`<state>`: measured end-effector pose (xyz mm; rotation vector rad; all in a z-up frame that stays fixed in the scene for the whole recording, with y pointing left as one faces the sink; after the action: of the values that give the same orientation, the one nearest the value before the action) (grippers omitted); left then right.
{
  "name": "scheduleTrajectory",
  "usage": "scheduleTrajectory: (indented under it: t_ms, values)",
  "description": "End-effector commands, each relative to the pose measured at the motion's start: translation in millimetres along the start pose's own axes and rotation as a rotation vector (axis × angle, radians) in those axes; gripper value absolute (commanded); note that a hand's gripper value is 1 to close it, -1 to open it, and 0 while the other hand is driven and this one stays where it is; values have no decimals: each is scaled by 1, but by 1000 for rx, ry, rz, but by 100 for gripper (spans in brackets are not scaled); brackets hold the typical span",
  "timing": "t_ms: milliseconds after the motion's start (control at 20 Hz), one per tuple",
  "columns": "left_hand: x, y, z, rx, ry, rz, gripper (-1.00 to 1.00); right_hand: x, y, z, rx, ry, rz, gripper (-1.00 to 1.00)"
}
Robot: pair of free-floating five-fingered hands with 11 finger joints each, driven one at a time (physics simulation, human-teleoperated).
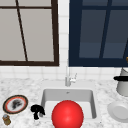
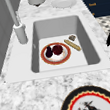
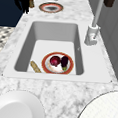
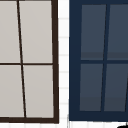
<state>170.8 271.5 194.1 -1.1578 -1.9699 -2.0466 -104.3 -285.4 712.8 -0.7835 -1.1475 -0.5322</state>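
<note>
Left hand (image 1: 37, 110) hovers over counter at sink's (image 1: 45, 96) front-left corner, fingers curled downward, gripping nothing. Nearest: patterned plate (image 1: 15, 104) just left, small jar (image 1: 6, 119) beyond.

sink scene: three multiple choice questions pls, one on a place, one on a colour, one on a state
1. Where does the left robot hand show in the front view?
A. over the white plate
B. between the patterned plate and the sink
C. at the tap

2. What colour is the rim of the plate in the sink?
A. blue
B. green
C. red

3. In what state is the white plate on the counter?
A. bare, lying flat
B. piled with food
C. standing on edge

Answers: 1 B, the hand sits just off the sink's left edge, right of the patterned plate. 2 C, a red ring runs round the food in both side views. 3 A, it lies flat with nothing on it.
</note>
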Motion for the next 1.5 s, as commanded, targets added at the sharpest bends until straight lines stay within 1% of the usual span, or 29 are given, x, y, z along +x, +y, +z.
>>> scheduleTrajectory:
  t_ms: [0, 150, 200, 250, 400, 500, 650, 700, 800, 900, 1000, 1100, 1200, 1300, 1450]
  values:
    - [0, 0, 0, 0, 0, 0, 0, 26, 0, -1, -63, -3, -60, -100]
    - [0, 0, 0, 0, 0, 0, 0, 45, 4, -5, -108, 2, -95, -100]
    - [0, 0, 0, 0, 0, 0, 0, 51, 7, -7, -112, 13, -110, -100]
    - [0, 0, 0, 0, 0, 0, 0, 56, 17, -12, -89, 34, -109, -100]
    - [0, 0, 0, 0, 0, 0, 0, 66, 34, -26, -109, 61, -130, -100]
    - [0, 0, 0, 0, 0, 0, 0, 72, 44, -35, -104, 65, -122, -100]
    - [0, 0, 0, 0, 0, 0, 0, 75, 58, -50, -69, 38, -102, -100]
    - [0, 0, 0, 0, 0, 0, 0, 77, 63, -54, -60, 41, -102, -100]
    - [0, 0, 0, 0, 0, 0, 0, 79, 67, -60, -30, 51, -100, -100]
    - [0, 0, 0, 0, 0, 0, 0, 82, 70, -69, -9, 46, -82, -100]
    - [0, 0, 0, 0, 0, 0, 0, 87, 72, -79, 1, 63, -68, -100]
    - [0, 0, 0, 0, 0, 0, 0, 93, 81, -93, -1, 87, -60, -100]
    - [0, 0, 0, 0, 0, 0, 0, 99, 85, -107, 6, 111, -74, -100]
    - [0, 0, 0, 0, 0, 0, 0, 105, 91, -114, -5, 124, -89, -100]
    - [0, 0, 0, 0, 0, 0, 0, 110, 103, -130, -4, 143, -86, -100]
